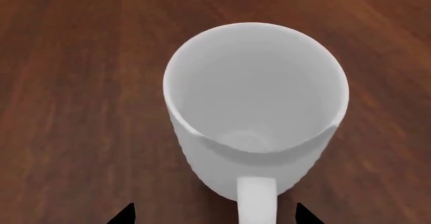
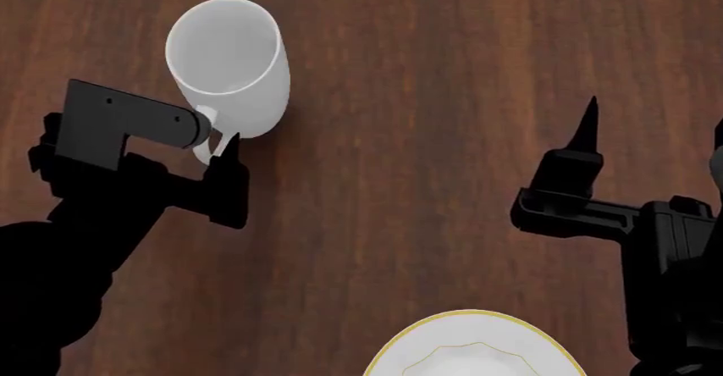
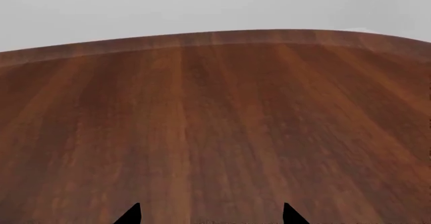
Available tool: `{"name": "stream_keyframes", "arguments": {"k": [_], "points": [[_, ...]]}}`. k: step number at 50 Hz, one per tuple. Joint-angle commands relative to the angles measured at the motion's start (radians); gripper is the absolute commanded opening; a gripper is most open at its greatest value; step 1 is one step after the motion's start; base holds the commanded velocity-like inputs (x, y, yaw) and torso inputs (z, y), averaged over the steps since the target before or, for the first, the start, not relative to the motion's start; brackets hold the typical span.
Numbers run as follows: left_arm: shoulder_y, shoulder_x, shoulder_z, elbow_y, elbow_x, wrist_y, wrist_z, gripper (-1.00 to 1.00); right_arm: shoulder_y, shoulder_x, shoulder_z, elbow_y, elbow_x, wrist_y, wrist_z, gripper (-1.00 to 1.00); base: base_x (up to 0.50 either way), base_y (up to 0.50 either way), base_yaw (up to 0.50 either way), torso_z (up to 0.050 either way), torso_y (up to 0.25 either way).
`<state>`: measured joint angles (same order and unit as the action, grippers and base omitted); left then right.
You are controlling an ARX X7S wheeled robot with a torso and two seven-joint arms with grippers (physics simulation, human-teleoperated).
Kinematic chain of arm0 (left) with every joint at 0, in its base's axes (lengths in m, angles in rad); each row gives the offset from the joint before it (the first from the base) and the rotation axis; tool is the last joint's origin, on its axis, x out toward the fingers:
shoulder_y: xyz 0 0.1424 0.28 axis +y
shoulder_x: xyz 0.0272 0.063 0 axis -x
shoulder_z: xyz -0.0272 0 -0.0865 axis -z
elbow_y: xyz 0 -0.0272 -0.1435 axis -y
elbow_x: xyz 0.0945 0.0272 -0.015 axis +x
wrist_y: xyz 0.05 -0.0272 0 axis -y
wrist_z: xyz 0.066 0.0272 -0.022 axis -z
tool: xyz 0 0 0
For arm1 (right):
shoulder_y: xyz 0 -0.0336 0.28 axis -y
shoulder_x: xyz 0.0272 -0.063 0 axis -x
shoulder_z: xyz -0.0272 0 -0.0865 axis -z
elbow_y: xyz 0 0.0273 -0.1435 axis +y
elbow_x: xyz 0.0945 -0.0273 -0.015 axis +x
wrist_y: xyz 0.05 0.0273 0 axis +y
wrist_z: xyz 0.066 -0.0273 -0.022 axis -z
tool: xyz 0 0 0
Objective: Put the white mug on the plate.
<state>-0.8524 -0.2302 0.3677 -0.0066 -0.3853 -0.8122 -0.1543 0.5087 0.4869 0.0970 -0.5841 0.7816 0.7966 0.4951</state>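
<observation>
Right now we see the white mug (image 2: 226, 67) standing upright on the dark wooden counter (image 2: 429, 139), toward the far left in the head view, its open mouth facing up and its loop handle pointing back toward our left arm. The left end effector (image 2: 223, 154) sits just beside that handle, with one dark fingertip (image 2: 229, 149) showing right next to it. In the left wrist view the mug (image 1: 256, 108) fills most of the picture, empty inside, and the handle runs down between the two black fingertips (image 1: 124, 215) at the edge of the picture. Those tips stand wide apart, one on each side of the handle, and neither touches the mug, so we call this end effector spread and holding nothing.

The plate (image 2: 475, 346), white with a thin gold rim, lies at the near edge of the head view, only partly in view and well apart from the mug. Nothing rests on the part we can see.

The right end effector (image 2: 587, 130) hangs over bare counter on the right, away from both mug and plate. In the right wrist view its two tips (image 3: 130, 215) stand wide apart over bare wood (image 3: 215, 133), gripping nothing.
</observation>
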Motion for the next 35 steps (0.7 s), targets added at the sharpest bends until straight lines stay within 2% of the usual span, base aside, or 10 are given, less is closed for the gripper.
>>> {"name": "stream_keyframes", "arguments": {"k": [1,29,30,35], "points": [[-0.010,0.004,0.008,-0.037,0.005,0.018,0.003,1.00,-0.006,0.001,0.000,0.010,-0.003,-0.012,-0.004,1.00,0.00,0.00,0.00,0.000,0.000],[-0.010,-0.003,0.034,-0.046,0.014,0.022,-0.011,1.00,-0.008,0.004,-0.004,0.012,0.002,-0.017,0.001,1.00,0.00,0.00,0.00,0.000,0.000],[-0.008,-0.004,0.033,-0.040,0.014,0.019,-0.016,-1.00,-0.008,0.004,-0.005,0.011,0.002,-0.016,0.001,1.00,0.00,0.00,0.00,0.000,0.000],[-0.002,-0.010,0.039,-0.019,0.013,0.011,-0.020,-1.00,-0.004,0.003,-0.013,0.013,0.001,-0.016,0.000,1.00,0.00,0.00,0.00,0.000,0.000]]}}
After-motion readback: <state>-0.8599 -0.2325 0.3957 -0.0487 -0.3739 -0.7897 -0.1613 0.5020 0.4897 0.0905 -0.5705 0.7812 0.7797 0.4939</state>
